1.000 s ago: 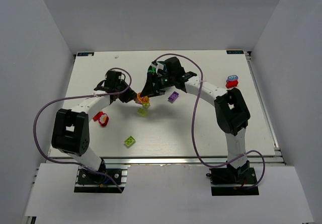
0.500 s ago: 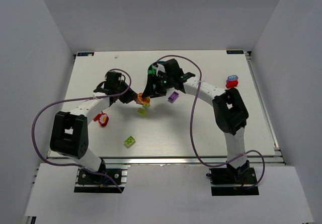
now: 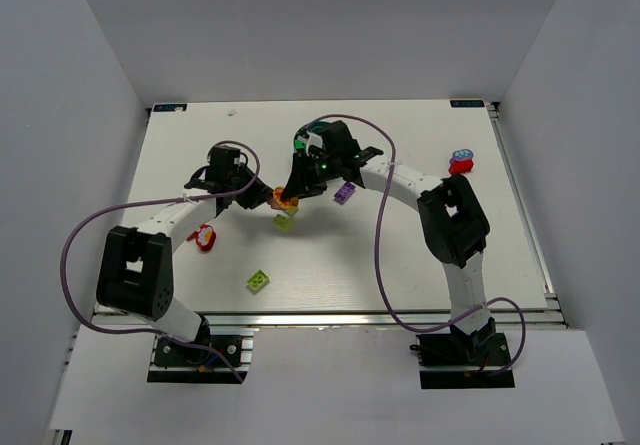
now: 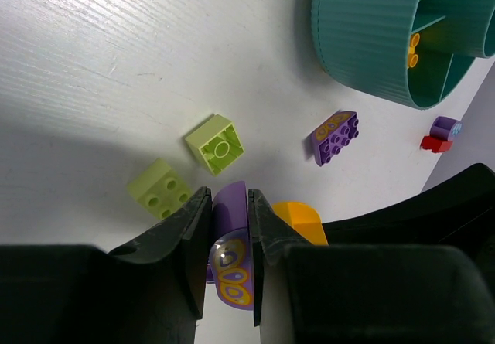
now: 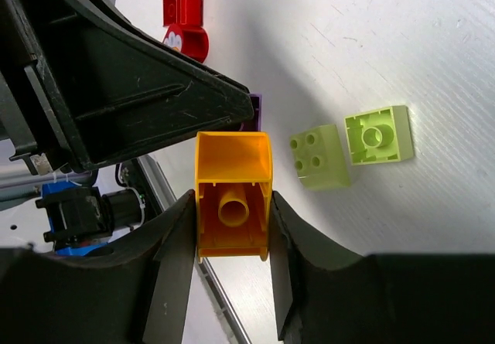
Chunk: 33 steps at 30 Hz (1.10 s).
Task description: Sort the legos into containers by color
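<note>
Grey walls [image 3: 320, 35] enclose a white wood-grain table [image 3: 330, 255] scattered with legos [image 3: 258, 280].

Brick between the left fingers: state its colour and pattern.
The brick is purple with a yellow looped print; left wrist view shows it best.

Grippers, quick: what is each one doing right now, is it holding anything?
Left gripper: closed, holding a purple brick.
Right gripper: closed, holding an orange brick.
</note>
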Each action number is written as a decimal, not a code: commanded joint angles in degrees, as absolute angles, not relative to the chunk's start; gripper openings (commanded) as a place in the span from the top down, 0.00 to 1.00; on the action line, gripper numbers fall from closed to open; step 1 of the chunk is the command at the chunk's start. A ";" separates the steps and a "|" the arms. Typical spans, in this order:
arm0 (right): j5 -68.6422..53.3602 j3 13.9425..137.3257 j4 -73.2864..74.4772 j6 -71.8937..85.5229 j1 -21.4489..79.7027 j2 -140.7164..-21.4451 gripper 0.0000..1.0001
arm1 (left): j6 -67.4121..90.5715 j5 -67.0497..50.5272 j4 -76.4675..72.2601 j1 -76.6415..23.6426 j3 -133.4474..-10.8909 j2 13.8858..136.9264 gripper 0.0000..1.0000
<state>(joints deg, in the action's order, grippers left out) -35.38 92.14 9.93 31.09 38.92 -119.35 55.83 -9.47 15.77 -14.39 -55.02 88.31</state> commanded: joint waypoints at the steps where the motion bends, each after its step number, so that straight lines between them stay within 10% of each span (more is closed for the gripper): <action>1: -37.79 92.29 6.51 30.85 39.11 -119.18 0.82 | 56.34 -10.64 14.24 -14.77 -54.49 85.34 0.87; 7: -39.90 91.41 4.57 31.11 38.85 -118.57 0.98 | 56.78 -10.90 13.53 -14.68 -55.10 84.38 0.60; 14: -44.37 90.00 1.50 31.91 36.57 -117.16 1.00 | 56.51 -10.37 12.83 -12.93 -56.25 81.83 0.02; 21: -54.71 86.23 -4.99 30.76 32.79 -114.35 1.00 | 52.21 -12.03 8.72 -11.34 -55.55 76.47 0.02; 29: -71.28 72.07 -71.44 74.89 24.00 -110.74 1.00 | 54.93 -33.98 -34.16 -10.63 -40.36 67.94 0.02; 33: -70.05 72.16 -79.60 80.83 23.03 -108.90 1.00 | 59.23 -38.67 -46.73 -10.63 -37.36 67.41 0.03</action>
<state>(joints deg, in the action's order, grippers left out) -66.54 71.83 -56.80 67.44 22.35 -113.23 55.88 -30.87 -29.93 -10.81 -39.24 68.47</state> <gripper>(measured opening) 0.429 0.974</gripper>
